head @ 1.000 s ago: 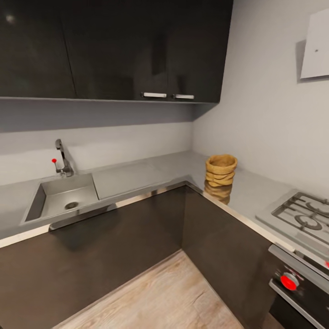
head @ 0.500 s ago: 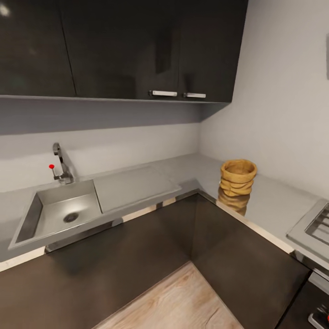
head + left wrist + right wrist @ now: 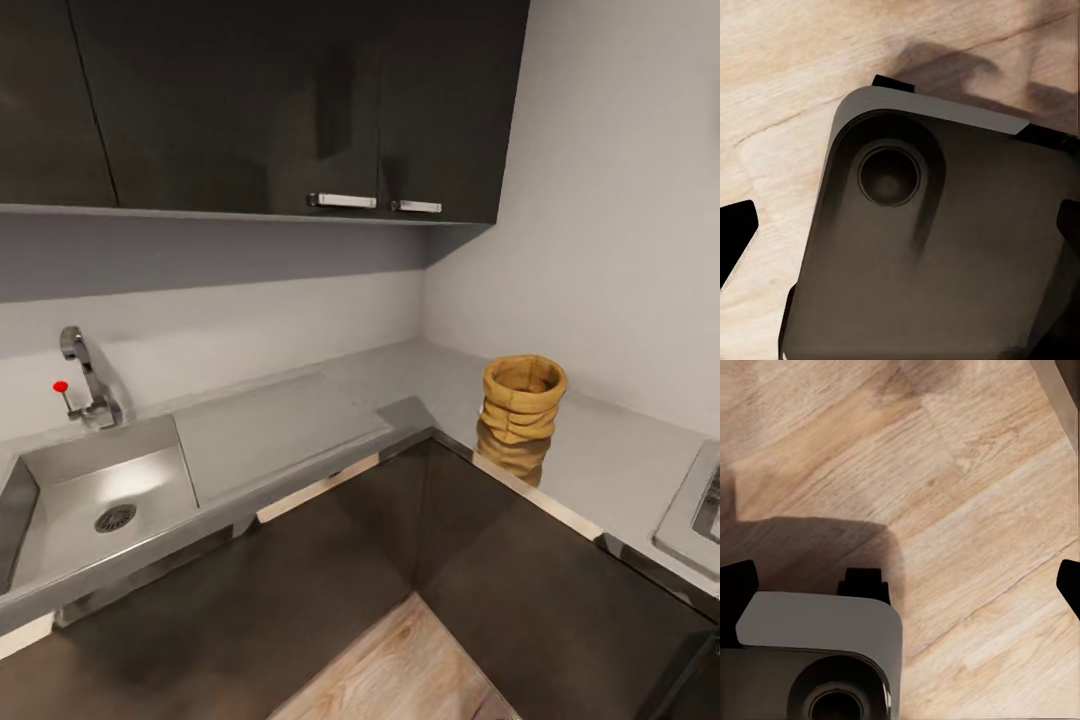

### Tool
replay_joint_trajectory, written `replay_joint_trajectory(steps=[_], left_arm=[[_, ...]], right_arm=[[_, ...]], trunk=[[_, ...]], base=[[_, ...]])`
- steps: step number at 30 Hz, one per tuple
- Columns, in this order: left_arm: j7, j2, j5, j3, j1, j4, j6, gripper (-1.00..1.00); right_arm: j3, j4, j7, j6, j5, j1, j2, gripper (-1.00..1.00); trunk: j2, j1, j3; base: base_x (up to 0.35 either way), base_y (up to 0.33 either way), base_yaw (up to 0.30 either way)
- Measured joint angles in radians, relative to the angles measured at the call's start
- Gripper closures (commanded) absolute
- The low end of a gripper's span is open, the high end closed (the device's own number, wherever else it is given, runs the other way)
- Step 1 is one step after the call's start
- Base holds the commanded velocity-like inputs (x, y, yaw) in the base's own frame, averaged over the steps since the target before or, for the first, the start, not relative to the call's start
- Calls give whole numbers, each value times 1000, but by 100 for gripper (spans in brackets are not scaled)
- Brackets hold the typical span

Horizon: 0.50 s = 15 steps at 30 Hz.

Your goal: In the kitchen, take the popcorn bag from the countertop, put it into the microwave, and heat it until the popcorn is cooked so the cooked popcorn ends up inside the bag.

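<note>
The popcorn bag (image 3: 523, 397), a golden-brown crumpled sack with a rolled rim, stands upright on the glossy grey countertop (image 3: 600, 455) near the inner corner, and its reflection shows below it. The microwave is out of view. In the left wrist view my left gripper (image 3: 900, 232) is open, with dark fingertips (image 3: 736, 238) at the picture's edges over the robot's grey base (image 3: 945, 247) and wooden floor. My right gripper (image 3: 902, 585) is open too, its fingertips (image 3: 736, 585) wide apart above the wooden floor (image 3: 967, 487), and nothing is between them.
A steel sink (image 3: 95, 500) with a faucet (image 3: 85, 375) is set into the counter's left run. Dark wall cabinets (image 3: 300, 100) hang above. The gas hob's edge (image 3: 695, 510) shows at the far right. Dark cabinet fronts (image 3: 520, 590) enclose a wedge of wooden floor (image 3: 400, 670).
The head camera has moved, shifting the whole picture. The sink has slid left and the hob has nearly left the frame. The popcorn bag keeps its place on the countertop.
</note>
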Motion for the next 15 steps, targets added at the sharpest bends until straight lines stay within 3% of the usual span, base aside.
replay_joint_trajectory(steps=[15], left_arm=[[0,0,-1,0,0,0,0,-100]], right_arm=[[0,-1,0,0,0,0,0,-100]], trunk=[[0,0,0]], base=[[4,1,-243]])
